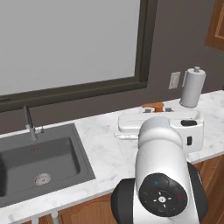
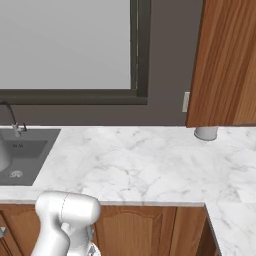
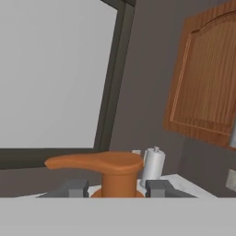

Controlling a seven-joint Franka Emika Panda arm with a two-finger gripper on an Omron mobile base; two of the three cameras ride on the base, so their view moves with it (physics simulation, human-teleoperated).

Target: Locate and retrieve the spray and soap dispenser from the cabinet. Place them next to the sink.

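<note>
One tool [image 3: 116,188] clamped on the soap dispenser [image 3: 103,167], orange pump between its fingertips, no readable label.

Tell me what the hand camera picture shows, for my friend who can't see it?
The gripper is shut on the soap dispenser's orange pump top, which sticks up between its two dark fingertips. Behind stand a grey paper-towel roll, a big window and a brown wooden cabinet door.

Soap dispenser [image 3: 115,173] body hidden below its orange pump; sink [image 1: 83,162] cropped left.
</note>
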